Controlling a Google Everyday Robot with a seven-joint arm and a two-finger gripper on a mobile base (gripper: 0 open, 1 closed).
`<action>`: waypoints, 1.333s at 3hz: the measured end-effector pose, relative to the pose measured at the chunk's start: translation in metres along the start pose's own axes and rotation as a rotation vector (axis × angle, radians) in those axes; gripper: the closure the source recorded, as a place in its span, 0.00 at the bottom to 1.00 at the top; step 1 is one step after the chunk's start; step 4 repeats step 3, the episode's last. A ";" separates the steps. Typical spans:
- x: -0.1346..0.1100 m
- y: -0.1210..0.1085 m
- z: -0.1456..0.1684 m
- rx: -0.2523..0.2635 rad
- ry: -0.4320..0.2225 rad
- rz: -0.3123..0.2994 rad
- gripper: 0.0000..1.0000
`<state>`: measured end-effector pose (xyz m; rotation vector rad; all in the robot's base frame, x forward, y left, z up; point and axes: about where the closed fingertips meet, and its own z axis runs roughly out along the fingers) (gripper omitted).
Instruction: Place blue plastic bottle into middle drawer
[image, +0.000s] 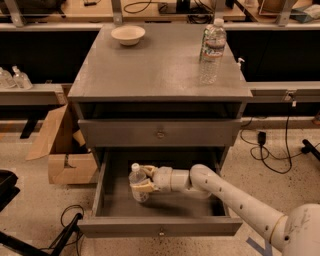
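The middle drawer (160, 226) is pulled open below the shut upper knobbed drawer (160, 133). The blue plastic bottle (137, 182), small and clear with a white cap, stands upright on the drawer floor at its left side. My gripper (142, 179) reaches into the drawer from the right and its tan fingers (145, 187) are opening around the bottle's body. The white arm (235, 200) comes in from the lower right over the drawer's front right corner.
On the cabinet top (150, 70) stand a taller clear bottle with a green label (212, 50) at the right and a white bowl (128, 34) at the back left. A cardboard box (62, 145) sits on the floor left of the cabinet. Cables lie on the floor on both sides.
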<state>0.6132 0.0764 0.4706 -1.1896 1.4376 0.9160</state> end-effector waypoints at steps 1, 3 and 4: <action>0.000 0.001 0.002 -0.004 -0.001 0.000 0.27; -0.001 0.003 0.005 -0.009 -0.003 0.000 0.00; -0.001 0.003 0.005 -0.009 -0.003 0.000 0.00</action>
